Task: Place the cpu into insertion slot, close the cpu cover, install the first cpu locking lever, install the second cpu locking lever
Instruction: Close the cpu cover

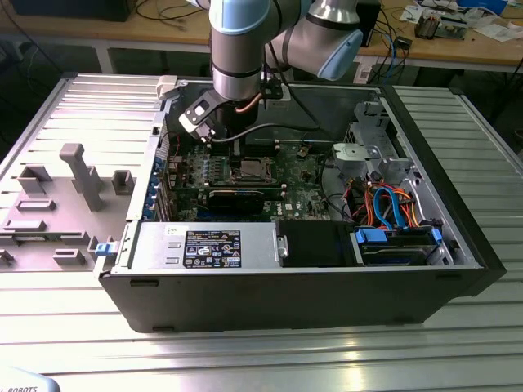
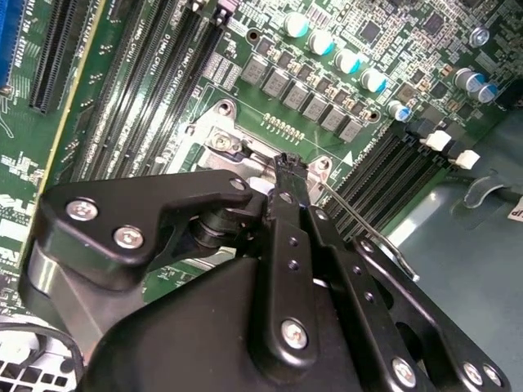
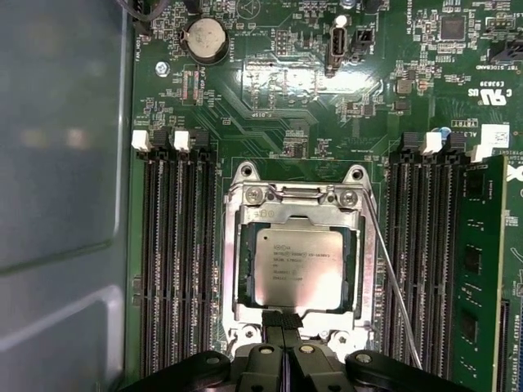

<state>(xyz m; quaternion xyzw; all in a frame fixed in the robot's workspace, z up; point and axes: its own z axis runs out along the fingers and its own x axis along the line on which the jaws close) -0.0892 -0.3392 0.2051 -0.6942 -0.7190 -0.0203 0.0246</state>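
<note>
Your black tool (image 3: pixel 282 317), fingers together and empty, touches the thin silver windowed cpu cover (image 3: pixel 299 211), closed over the square grey cpu (image 3: pixel 300 265) in the silver-rimmed insertion slot (image 3: pixel 245 174); the wire lever (image 3: pixel 392 278) looks unlatched.

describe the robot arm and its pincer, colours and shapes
The arm is built of fat silver-grey tubes with pale blue caps at the joints. It has a copper-coloured ring near the wrist and a thin black cable looping off it. The pincer is matte black, made of flat linked bars pinned with silver screws that taper to two narrow fingers.
</note>
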